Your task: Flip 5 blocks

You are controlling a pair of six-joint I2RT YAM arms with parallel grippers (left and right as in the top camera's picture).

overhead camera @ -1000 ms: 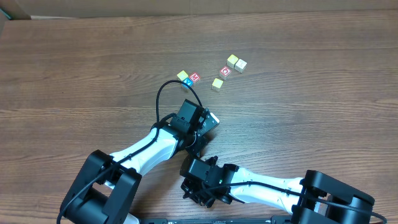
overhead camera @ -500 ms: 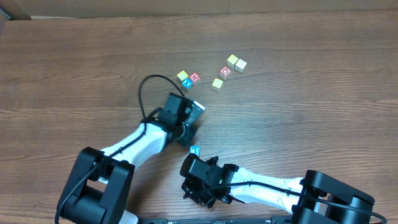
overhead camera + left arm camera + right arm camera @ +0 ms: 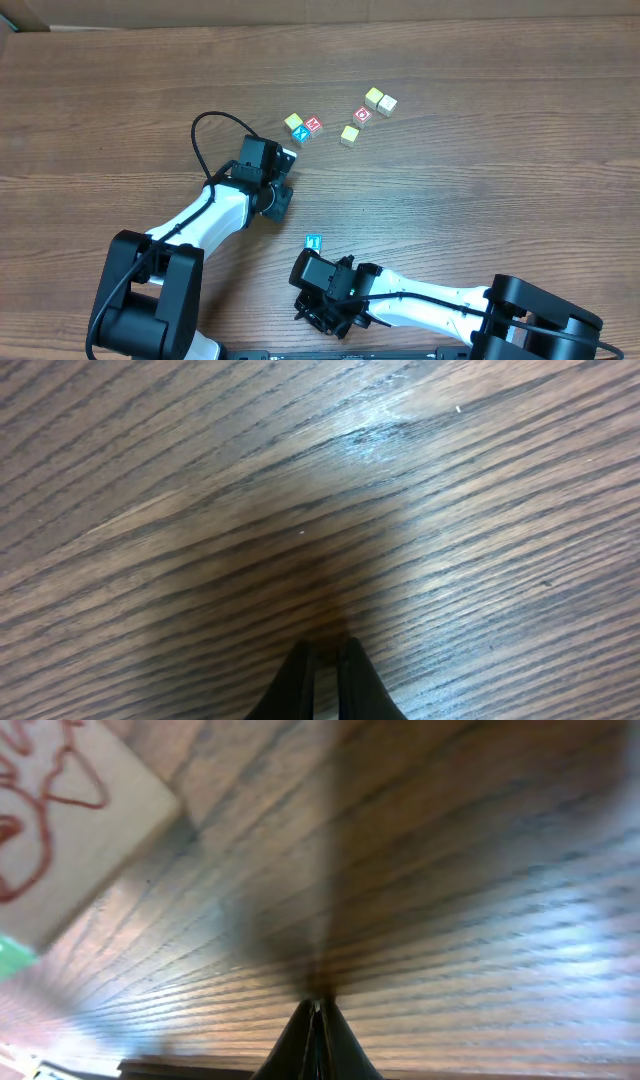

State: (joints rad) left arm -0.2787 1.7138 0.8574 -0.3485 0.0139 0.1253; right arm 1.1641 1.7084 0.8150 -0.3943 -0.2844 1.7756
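Note:
Several blocks lie in a loose group at the back of the table: a yellow-green one (image 3: 294,121), a red M (image 3: 313,125), a blue X (image 3: 302,134), a yellow one (image 3: 349,134), a red O (image 3: 362,114) and two pale ones (image 3: 379,100). A teal-blue block (image 3: 314,242) lies alone, just beyond my right gripper (image 3: 300,285), which is shut and empty (image 3: 320,1010). A pale block face with red lines (image 3: 60,810) fills the upper left corner of the right wrist view. My left gripper (image 3: 290,154) is shut on nothing (image 3: 325,660), close below the blue X, over bare wood.
The wooden table (image 3: 500,180) stretches out on all sides. A black cable (image 3: 205,125) loops up from the left arm. The two arms lie close together near the front edge.
My left arm has swung left and back, away from the front middle, uncovering the teal-blue block lying on the table. The right arm has not moved.

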